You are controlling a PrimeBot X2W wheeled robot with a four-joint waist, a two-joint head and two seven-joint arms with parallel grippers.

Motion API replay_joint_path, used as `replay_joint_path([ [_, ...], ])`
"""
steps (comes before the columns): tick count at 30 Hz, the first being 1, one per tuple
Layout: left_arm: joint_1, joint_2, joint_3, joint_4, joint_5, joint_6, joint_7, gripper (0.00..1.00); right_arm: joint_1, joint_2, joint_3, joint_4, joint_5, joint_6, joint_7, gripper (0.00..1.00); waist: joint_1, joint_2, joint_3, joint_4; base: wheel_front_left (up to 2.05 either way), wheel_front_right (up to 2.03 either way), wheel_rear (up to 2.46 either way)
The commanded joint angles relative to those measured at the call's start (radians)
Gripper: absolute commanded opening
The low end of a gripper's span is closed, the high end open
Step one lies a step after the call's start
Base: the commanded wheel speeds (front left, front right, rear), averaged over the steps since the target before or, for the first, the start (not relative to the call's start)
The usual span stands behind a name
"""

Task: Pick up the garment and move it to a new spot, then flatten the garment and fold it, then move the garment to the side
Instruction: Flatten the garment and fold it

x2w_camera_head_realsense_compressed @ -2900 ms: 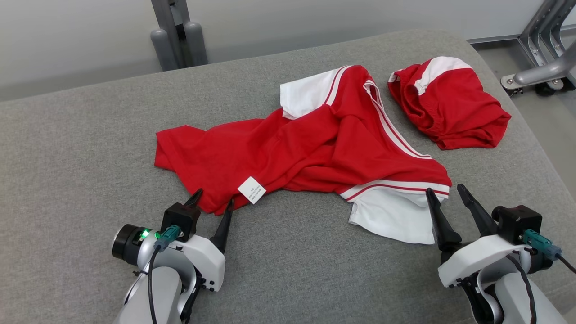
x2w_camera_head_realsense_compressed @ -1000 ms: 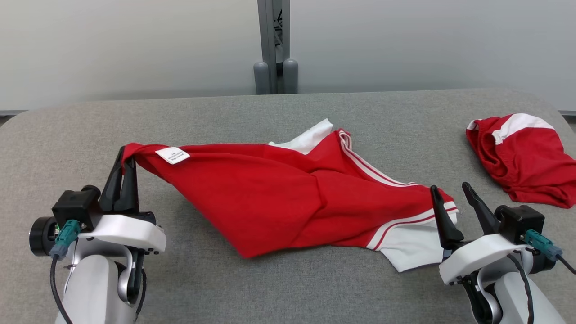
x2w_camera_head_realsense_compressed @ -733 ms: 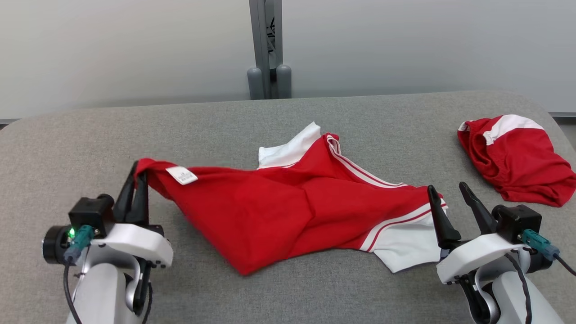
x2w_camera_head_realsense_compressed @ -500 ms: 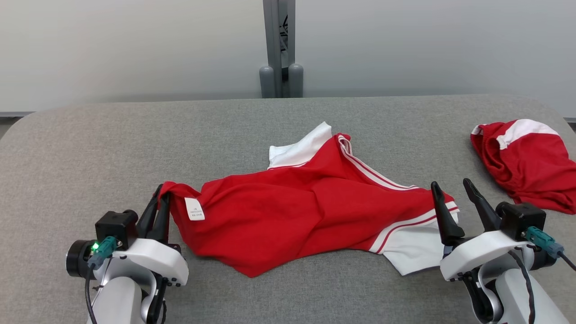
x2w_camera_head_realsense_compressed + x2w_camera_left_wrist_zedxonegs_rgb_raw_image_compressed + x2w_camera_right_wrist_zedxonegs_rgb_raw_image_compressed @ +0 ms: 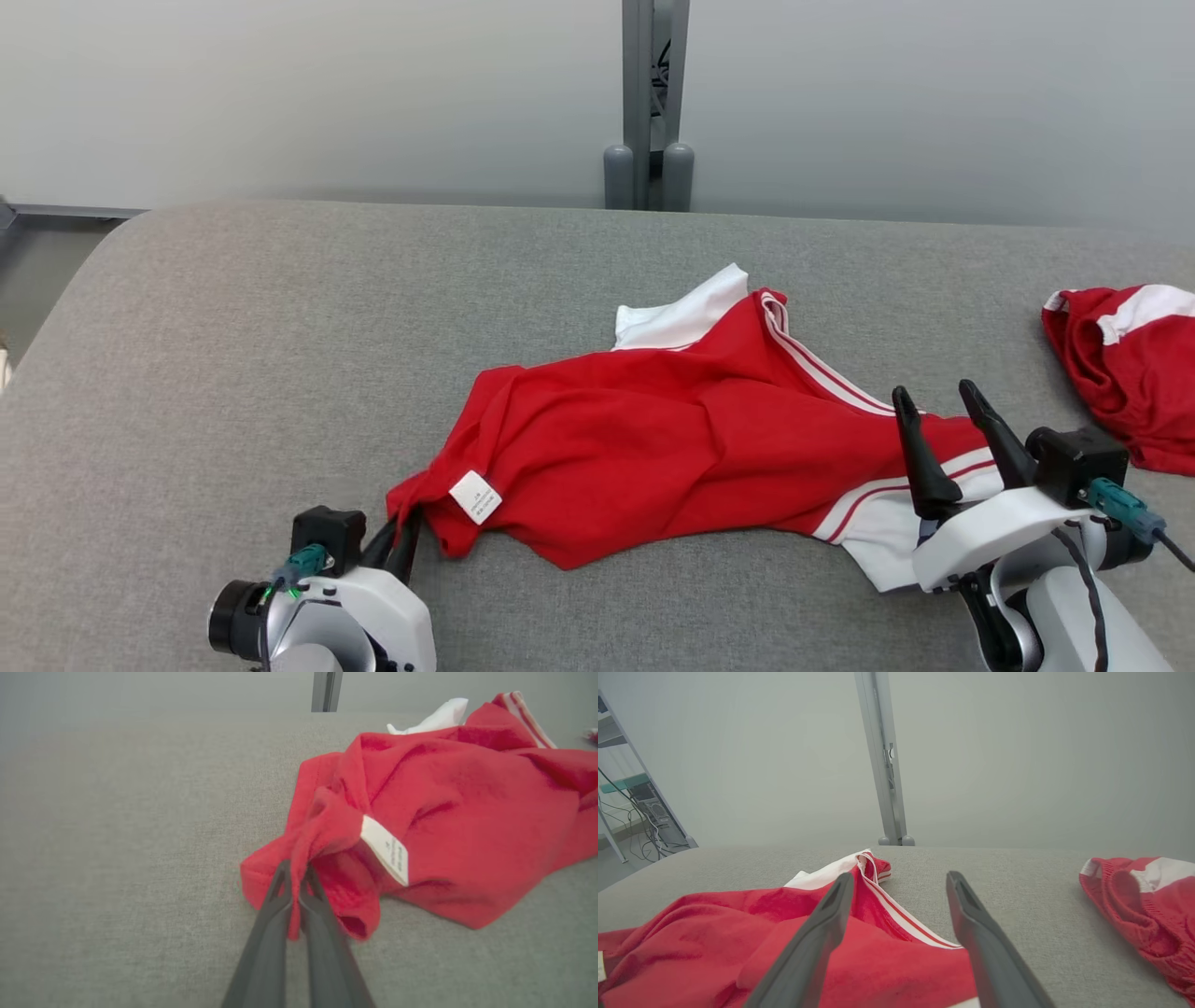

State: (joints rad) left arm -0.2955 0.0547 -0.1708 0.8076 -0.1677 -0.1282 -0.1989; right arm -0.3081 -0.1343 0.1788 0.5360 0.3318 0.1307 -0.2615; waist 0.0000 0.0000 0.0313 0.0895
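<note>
Head view: the left gripper [image 5: 403, 534] is clamped on a corner of the red garment [image 5: 691, 448], which lies on the grey surface [image 5: 233, 327] between it and the right gripper [image 5: 934, 392]. Left wrist view: cloth is pinched between the closed fingers, a white label [image 5: 385, 849] just beyond. Right wrist view: the fingers stand apart, nothing held, the garment beneath. The relocating step is judged in hand; release, then flattening, is called for next.

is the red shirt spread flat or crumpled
Crumpled: the shirt lies in ridges and folds on the table, with one corner bunched in the shut left gripper.
</note>
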Motion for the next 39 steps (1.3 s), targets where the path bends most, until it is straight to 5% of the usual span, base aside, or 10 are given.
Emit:
replay_joint_path([
  [1,-0.009,0.007,-0.023,0.008,-0.017,-0.002,0.013,0.00,0.010,-0.003,0.004,0.006,-0.002,0.000,-0.004,1.00,0.0000,0.0000,-0.003,0.013,0.00,0.00,0.00],
  [9,0.029,0.038,-0.224,-0.026,-0.212,-0.002,0.117,0.00,0.030,0.006,0.002,0.015,0.000,0.000,-0.004,1.00,0.0000,0.0000,-0.015,0.057,0.00,0.00,0.00],
  [16,0.043,0.113,-0.313,-0.065,-0.287,-0.002,0.106,0.00,0.035,0.018,0.007,0.024,0.000,0.000,-0.005,1.00,0.0000,0.0000,-0.040,0.073,0.00,0.00,0.00],
  [17,0.041,0.117,-0.312,-0.066,-0.287,-0.002,0.093,0.18,0.038,0.018,0.007,0.023,0.000,0.000,-0.005,1.00,0.0000,0.0000,-0.042,0.075,0.00,0.00,0.00],
  [18,0.038,0.120,-0.309,-0.065,-0.284,0.003,0.080,0.87,0.041,0.018,0.007,0.023,0.001,0.000,-0.004,1.00,0.0000,0.0000,-0.044,0.077,0.00,0.00,0.00],
  [19,0.036,0.119,-0.306,-0.062,-0.284,0.008,0.069,1.00,0.044,0.019,0.007,0.023,0.001,0.000,-0.004,1.00,0.0000,0.0000,-0.045,0.079,0.00,0.00,0.00],
  [33,0.032,0.134,-0.229,-0.122,-0.285,0.062,-0.063,1.00,0.048,0.021,-0.009,0.027,-0.001,0.000,-0.005,1.00,0.0000,0.0000,-0.048,0.112,0.00,0.00,0.00],
  [39,0.076,0.134,-0.208,-0.192,-0.258,0.048,-0.067,1.00,0.048,0.021,-0.010,0.025,-0.001,0.000,-0.004,1.00,0.0000,0.0000,-0.045,0.117,0.00,0.00,0.00],
])
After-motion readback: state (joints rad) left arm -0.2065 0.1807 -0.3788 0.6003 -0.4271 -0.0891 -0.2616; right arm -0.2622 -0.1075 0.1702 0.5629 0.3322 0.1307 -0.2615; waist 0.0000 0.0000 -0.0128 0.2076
